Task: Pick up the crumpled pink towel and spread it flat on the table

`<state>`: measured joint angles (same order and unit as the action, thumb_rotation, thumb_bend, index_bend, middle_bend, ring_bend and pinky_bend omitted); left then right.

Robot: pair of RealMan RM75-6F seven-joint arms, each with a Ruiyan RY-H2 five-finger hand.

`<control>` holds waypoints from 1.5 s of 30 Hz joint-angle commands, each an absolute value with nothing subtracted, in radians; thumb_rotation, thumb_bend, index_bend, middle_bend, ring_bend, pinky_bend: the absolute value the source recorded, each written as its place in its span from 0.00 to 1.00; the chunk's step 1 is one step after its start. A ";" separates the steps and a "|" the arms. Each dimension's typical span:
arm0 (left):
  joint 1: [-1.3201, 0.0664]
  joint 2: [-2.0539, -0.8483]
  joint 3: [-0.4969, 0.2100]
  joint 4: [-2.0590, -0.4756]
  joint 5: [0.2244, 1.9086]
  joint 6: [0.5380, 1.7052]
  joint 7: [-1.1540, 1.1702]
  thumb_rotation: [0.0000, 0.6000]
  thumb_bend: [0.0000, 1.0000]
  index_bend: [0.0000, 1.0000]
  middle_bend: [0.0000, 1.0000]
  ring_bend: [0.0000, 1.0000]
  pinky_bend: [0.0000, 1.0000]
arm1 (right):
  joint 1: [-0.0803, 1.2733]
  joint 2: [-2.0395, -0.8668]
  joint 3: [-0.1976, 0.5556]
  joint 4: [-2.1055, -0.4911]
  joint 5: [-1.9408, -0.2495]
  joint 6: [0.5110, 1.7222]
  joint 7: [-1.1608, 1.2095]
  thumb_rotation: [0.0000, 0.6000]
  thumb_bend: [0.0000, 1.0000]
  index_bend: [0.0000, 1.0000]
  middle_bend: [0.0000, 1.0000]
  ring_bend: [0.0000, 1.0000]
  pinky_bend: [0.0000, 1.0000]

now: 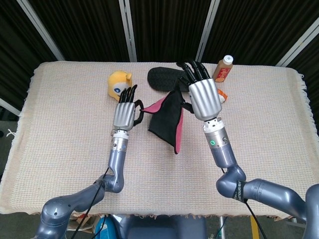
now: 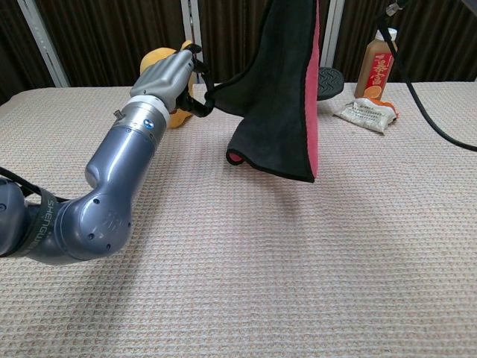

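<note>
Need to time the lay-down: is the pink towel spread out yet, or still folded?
Still folded. The pink, black-backed towel hangs doubled in the air between the left hand and right hand.

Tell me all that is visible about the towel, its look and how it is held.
The towel is soft cloth, black on one face and pink on the other, with pink showing along its right edge. It hangs in the air, folded over itself, its lowest corner just above the table. The right hand holds its top, and the left hand pinches its left corner with the fingers. It is not yet spread flat.
</note>
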<state>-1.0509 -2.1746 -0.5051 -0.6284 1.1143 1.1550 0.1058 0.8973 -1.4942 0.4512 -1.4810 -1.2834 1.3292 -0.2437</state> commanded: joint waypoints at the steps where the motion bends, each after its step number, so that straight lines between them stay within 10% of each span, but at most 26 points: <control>1: -1.045 -2.167 -0.502 -0.640 1.116 1.160 0.110 1.00 0.51 0.59 0.00 0.00 0.00 | 0.894 -1.491 0.451 -1.490 -1.286 1.333 -0.246 1.00 0.50 0.64 0.24 0.13 0.19; 30: -0.938 -1.776 -0.592 -1.325 1.115 1.322 0.330 1.00 0.50 0.59 0.00 0.00 0.00 | 0.794 -1.427 0.420 -1.486 -1.265 1.353 -0.185 1.00 0.50 0.66 0.25 0.13 0.19; 45: -0.975 -1.749 -0.600 -1.317 1.040 1.298 0.391 1.00 0.50 0.59 0.00 0.00 0.00 | 0.808 -1.467 0.442 -1.374 -1.214 1.316 -0.154 1.00 0.51 0.66 0.25 0.13 0.19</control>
<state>-0.9637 -1.7408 -0.6010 -1.3318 1.0506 1.3066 0.3870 0.8023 -1.4591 0.4393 -1.3907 -1.2209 1.3236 -0.1586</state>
